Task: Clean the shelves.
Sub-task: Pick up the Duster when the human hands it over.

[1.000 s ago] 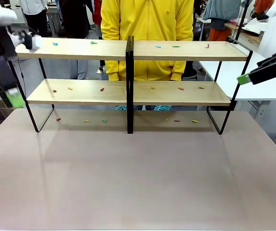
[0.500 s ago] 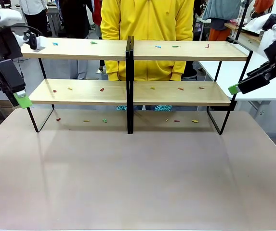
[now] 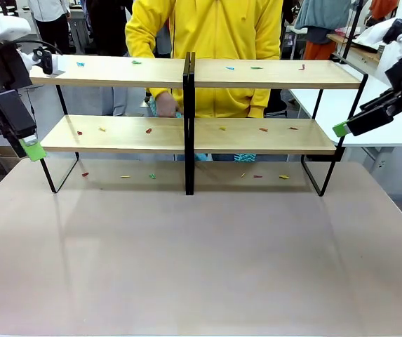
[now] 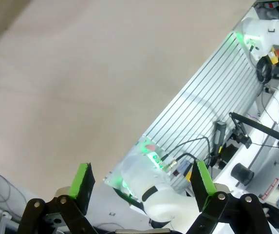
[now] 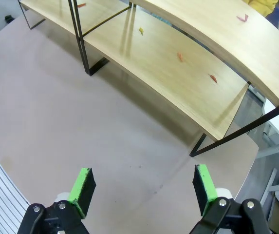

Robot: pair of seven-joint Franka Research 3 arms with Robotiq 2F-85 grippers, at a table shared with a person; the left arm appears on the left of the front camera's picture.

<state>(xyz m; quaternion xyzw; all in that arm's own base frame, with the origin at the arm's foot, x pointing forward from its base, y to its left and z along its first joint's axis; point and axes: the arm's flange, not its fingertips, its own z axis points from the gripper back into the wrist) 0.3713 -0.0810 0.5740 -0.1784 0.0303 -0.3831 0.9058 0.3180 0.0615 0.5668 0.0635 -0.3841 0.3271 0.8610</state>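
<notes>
The shelves [image 3: 257,137] stand across the far side of the tabletop, two light wooden boards on a black frame with a centre post [image 3: 189,126]. Small coloured scraps [image 3: 148,130] lie on both boards and on the table beneath them. A person in a yellow hoodie stands behind, one hand [image 3: 164,105] holding a teal cloth at the lower board, left of the post. My left gripper [image 3: 32,149] hangs open off the rack's left end, open too in its wrist view [image 4: 141,179]. My right gripper [image 3: 339,129] is open by the rack's right end [image 5: 142,187], above the lower board's corner [image 5: 217,122].
The broad grey-brown tabletop [image 3: 201,267] spreads in front of the rack. A white table [image 3: 390,133] stands close behind the right arm. The left wrist view looks down on the table edge, a ribbed metal plate [image 4: 202,112] and a robot base [image 4: 154,195].
The person's hand has come up with the teal cloth to the lower board. Both arms moved slightly a second ago and have held still since.
</notes>
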